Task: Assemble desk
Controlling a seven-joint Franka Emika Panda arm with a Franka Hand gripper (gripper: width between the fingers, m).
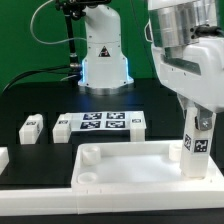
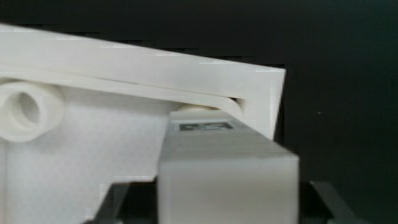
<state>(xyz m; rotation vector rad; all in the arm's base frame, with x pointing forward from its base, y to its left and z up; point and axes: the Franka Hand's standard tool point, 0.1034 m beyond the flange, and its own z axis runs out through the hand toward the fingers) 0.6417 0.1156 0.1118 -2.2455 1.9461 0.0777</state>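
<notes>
The white tray-like tabletop lies at the front of the table, rim up. My gripper is shut on a white square leg, which stands upright in the tabletop's corner at the exterior view's right. In the wrist view the leg sits between my dark fingers. Its far end meets the corner of the tabletop, and a small tag shows there. A round corner socket shows beside it.
The marker board lies behind the tabletop. Loose white legs lie beside it: two on its left and one on its right. Another white piece sits at the left edge. The robot base stands at the back.
</notes>
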